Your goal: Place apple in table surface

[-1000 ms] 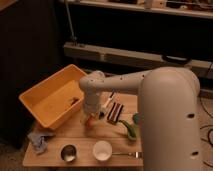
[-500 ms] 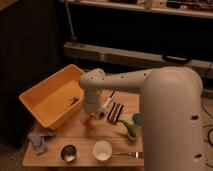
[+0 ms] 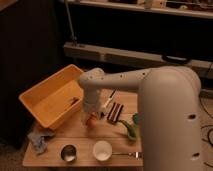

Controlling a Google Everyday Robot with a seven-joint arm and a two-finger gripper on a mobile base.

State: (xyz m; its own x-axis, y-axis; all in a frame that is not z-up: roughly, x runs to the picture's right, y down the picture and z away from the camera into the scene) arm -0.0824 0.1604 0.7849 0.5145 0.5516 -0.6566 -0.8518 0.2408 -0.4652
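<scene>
Your gripper (image 3: pixel 90 119) hangs just right of the yellow bin (image 3: pixel 47 100), fingers opening above the apple (image 3: pixel 89 120), which sits on bare worktop (image 3: pixel 82 142).

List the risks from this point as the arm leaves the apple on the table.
1. The hand hangs low over the table surface right beside the yellow bin; a drift left could knock the bin wall.
2. The apple is round; released there, it may roll toward the white cup or metal cup.
3. The dark ridged item lies close on the other side, so the elbow swing could nudge it.
</scene>
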